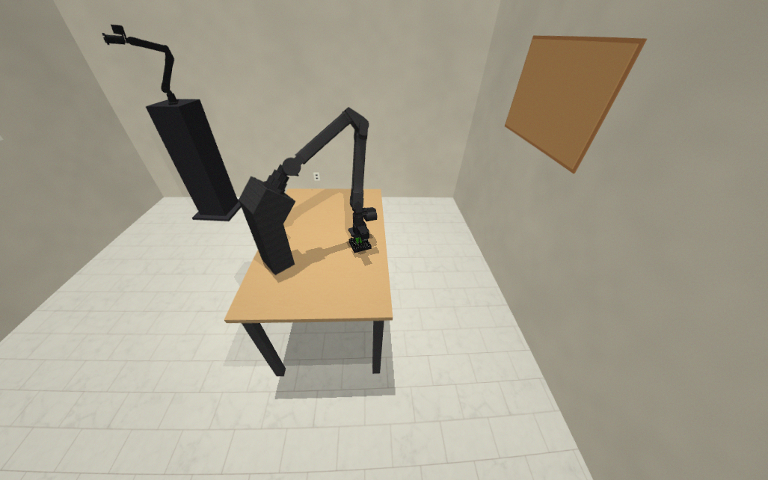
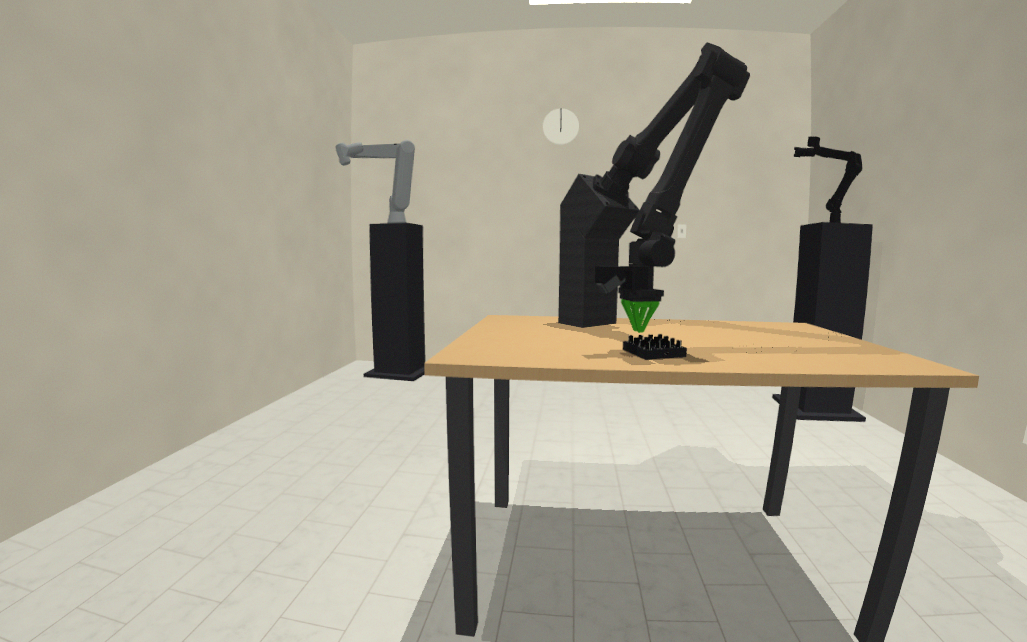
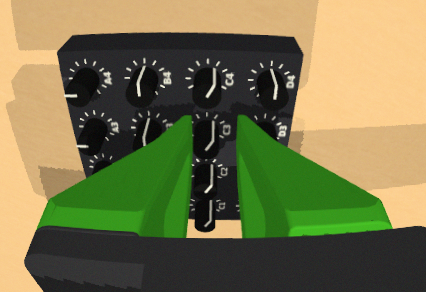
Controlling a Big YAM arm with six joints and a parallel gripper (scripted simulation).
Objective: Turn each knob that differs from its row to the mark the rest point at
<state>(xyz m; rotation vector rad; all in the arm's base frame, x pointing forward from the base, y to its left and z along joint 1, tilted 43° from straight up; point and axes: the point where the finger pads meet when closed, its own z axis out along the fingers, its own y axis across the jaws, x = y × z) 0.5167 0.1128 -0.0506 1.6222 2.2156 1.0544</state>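
Tool (image 1: pixel 358 242) (image 2: pixel 640 330) (image 3: pixel 214 129): green fingers a little way apart, nothing gripped, pointing down over the knob box (image 1: pixel 363 249) (image 2: pixel 655 353) (image 3: pixel 180 41). Contact with any knob: can't tell.

Wrist view, clock as seen there. Knob C3 (image 3: pixel 205 139) shows in the gap; C2 (image 3: pixel 204 178) and C1 (image 3: pixel 204 217) behind it toward 6 o'clock. C4 (image 3: pixel 206 87) lies beyond the tips at 12, B4 (image 3: pixel 141 89) at 11, D4 (image 3: pixel 272 89) between 1 and 2, A4 (image 3: pixel 82 88) toward 10, A3 (image 3: pixel 94 134) near 9. Top lines: all four C knobs about 1 o'clock, looking alike; A4 and A3 about 9; B4 and D4 roughly 12. B3 and D3 partly hidden by the fingers.

Box sits flat on the wooden tabletop (image 1: pixel 315 291) (image 2: pixel 533 371) (image 3: pixel 370 2). Top view: the arm's dark pedestal (image 1: pixel 267 232) (image 2: pixel 585 271) at 9 o'clock from the tool; corkboard (image 1: pixel 574 95) on the wall at 2.
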